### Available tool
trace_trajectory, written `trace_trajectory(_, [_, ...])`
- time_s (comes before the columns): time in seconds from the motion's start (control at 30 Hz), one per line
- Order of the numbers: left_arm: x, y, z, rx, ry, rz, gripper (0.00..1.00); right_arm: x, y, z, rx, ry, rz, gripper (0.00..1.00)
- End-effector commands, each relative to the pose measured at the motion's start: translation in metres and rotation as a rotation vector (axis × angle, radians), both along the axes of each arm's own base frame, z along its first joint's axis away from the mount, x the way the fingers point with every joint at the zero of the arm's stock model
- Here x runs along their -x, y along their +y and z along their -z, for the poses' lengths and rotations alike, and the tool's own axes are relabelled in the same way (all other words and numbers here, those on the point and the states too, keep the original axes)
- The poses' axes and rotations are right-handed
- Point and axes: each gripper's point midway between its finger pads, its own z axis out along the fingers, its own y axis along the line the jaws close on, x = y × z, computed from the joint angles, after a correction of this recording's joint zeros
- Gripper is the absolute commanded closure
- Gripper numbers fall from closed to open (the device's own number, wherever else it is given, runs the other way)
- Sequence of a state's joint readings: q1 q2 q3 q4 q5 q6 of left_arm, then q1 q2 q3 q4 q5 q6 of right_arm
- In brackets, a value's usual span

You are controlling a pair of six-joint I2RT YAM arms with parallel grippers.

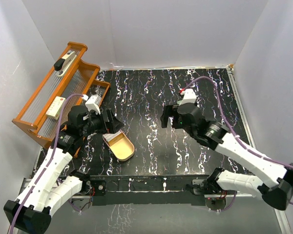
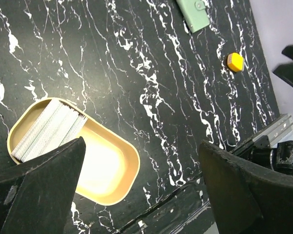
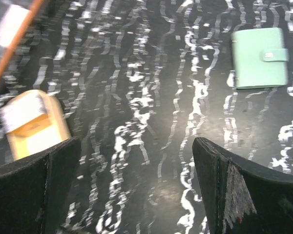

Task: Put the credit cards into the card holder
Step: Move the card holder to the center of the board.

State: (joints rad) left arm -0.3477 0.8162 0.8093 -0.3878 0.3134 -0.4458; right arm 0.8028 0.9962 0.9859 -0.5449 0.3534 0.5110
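A stack of pale credit cards (image 2: 50, 129) lies in the left end of a tan oval dish (image 2: 115, 183); the same dish (image 1: 121, 147) sits near the table's front left. The card holder (image 3: 260, 57) is a pale green wallet, folded shut with its snap tab fastened, flat on the black marbled table; its corner (image 2: 195, 13) shows in the left wrist view, and in the top view it is hidden. My left gripper (image 1: 112, 122) (image 2: 141, 146) hovers open well above the table. My right gripper (image 1: 169, 117) (image 3: 136, 144) hangs open over bare table, apart from the holder.
A wooden rack (image 1: 44, 105) stands along the left wall with a dark stapler-like item and a white box on it. A small orange object (image 2: 235, 62) lies on the table to the right of the holder. White walls close in the back and sides. A metal rail (image 1: 146, 185) runs along the front edge.
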Motion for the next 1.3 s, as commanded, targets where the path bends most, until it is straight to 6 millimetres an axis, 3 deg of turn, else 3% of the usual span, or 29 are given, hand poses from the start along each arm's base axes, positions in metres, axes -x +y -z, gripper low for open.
trace_trajectory(0.0, [0.002, 0.001, 0.012, -0.01, -0.031, 0.021, 0.01, -0.043, -0.023, 0.002, 0.207, -0.101, 0.164, 0.02])
trace_trajectory(0.2, [0.009, -0.001, 0.023, -0.028, -0.061, 0.086, 0.01, -0.093, -0.042, 0.032, 0.364, -0.055, 0.254, 0.07])
trace_trajectory(0.43, [0.01, 0.004, 0.028, -0.076, -0.044, 0.087, 0.01, -0.151, -0.078, 0.053, 0.32, -0.011, 0.325, 0.33])
trace_trajectory(0.57, [0.006, 0.011, 0.032, -0.106, -0.034, 0.045, 0.01, -0.178, -0.098, 0.07, 0.307, 0.038, 0.338, 0.36])
trace_trajectory(0.73, [0.011, 0.005, 0.029, -0.078, -0.041, 0.085, 0.01, -0.208, -0.12, 0.102, 0.299, 0.139, 0.353, 0.39])
trace_trajectory(1.03, [0.019, 0.003, 0.025, -0.065, -0.045, 0.11, 0.02, -0.231, -0.123, 0.151, 0.273, 0.253, 0.319, 0.43])
trace_trajectory(1.27, [0.019, 0.002, 0.024, -0.059, -0.053, 0.115, 0.02, -0.218, -0.122, 0.188, 0.251, 0.348, 0.288, 0.45])
